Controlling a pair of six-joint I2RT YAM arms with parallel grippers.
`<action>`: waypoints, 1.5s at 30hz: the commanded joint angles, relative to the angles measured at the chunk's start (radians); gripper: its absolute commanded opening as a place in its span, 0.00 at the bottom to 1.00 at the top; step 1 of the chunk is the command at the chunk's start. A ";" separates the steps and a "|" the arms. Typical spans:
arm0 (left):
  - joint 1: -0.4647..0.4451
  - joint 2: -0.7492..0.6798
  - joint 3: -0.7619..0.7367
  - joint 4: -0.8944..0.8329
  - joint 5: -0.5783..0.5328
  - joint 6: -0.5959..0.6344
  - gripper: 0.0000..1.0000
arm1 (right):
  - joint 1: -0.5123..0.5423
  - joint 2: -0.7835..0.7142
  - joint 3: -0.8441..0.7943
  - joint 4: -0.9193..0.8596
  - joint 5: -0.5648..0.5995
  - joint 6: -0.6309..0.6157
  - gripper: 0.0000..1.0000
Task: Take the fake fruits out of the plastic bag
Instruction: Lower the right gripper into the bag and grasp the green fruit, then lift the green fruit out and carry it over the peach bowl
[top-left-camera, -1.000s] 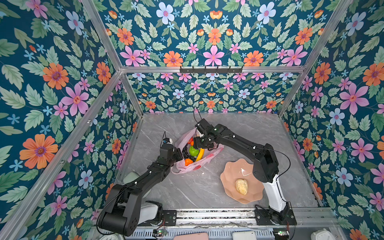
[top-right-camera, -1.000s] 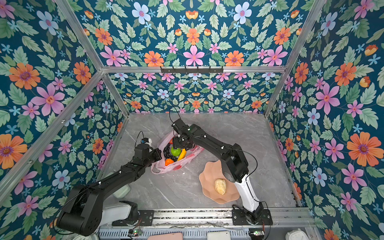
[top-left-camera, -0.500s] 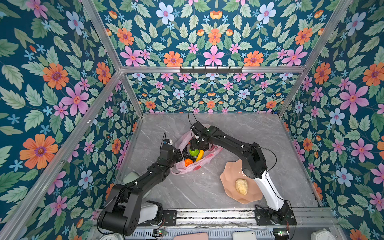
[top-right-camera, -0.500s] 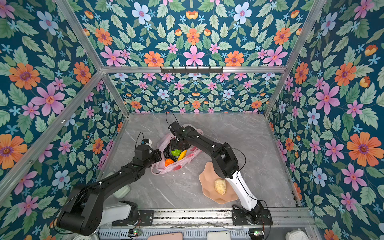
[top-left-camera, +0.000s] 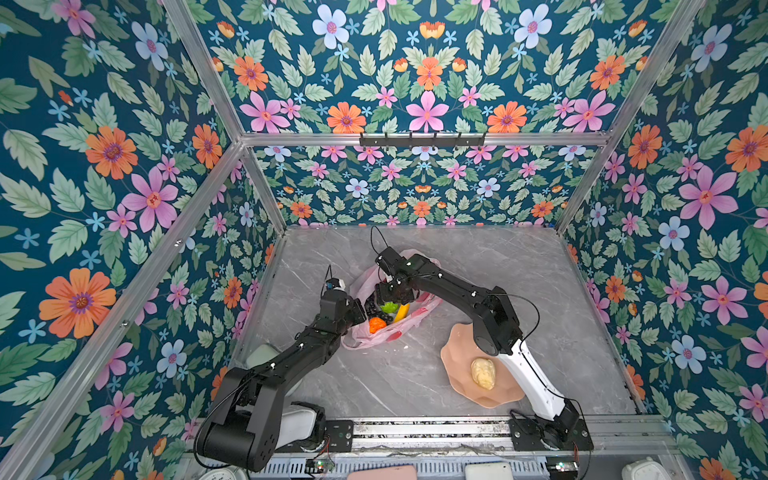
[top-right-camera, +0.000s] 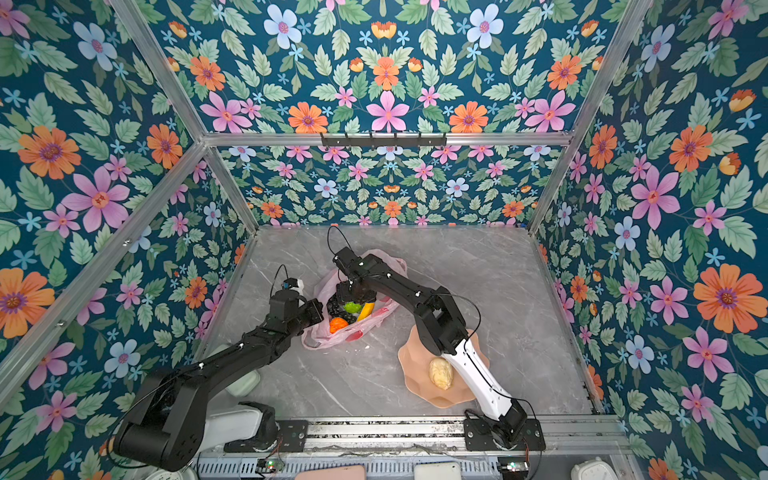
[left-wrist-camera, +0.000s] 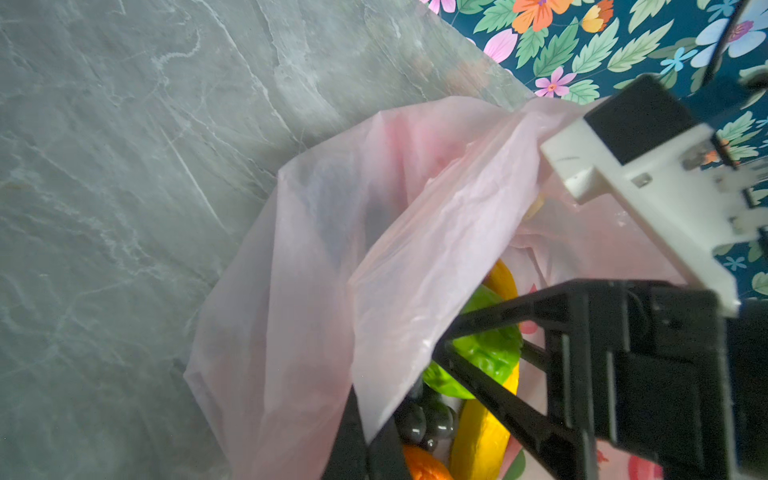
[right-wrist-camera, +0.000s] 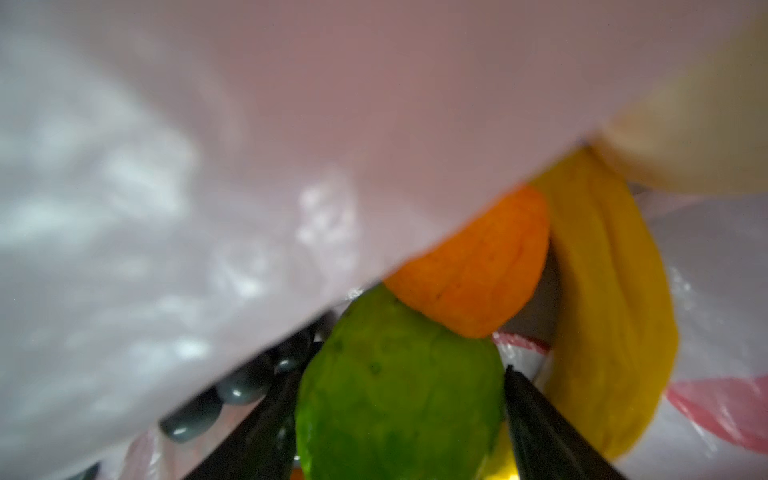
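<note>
**Top views.** The plastic bag lies slumped on the table, left of centre, with its mouth up. My left pincer sits at the bag's left lip. My right pincer reaches across from the right and points down into the opening. In the mouth I can see the green fruit, banana, orange and dark grape bunch. One cream lump already lies on the peach plate, well apart from the bag and partly under my right arm. So one fruit is out and most are left.

**Left wrist.** My left pincer is clamped tight on a fold of the pink film. I judge this hold is there to lift the lip and hold the mouth open for the other arm. A loose flap of film drapes over part of the pile.

**Right wrist.** The jaws are spread wide, one on each side of the green fruit. I cannot tell whether the pads touch it; I judge it not yet gripped.
- **Neighbours:** the orange touches the green fruit's far end. The banana lies just beside one jaw, and the grapes sit on the other side, half under film.
- **In the way:** the flap hangs close over the fruit and could get pinched when I close, and the banana crowds one jaw.
- **Unclear:** there is a pale blur at the view's edge that I cannot identify.
</note>
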 joint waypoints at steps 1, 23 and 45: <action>0.000 0.005 -0.003 0.022 0.000 0.006 0.00 | 0.004 0.004 0.013 -0.030 0.008 -0.010 0.80; 0.001 0.006 -0.006 0.028 0.001 0.003 0.00 | 0.010 -0.001 0.058 -0.069 0.047 -0.032 0.62; 0.001 -0.001 -0.001 0.019 -0.004 0.010 0.00 | -0.022 -0.438 -0.324 -0.038 -0.033 -0.069 0.62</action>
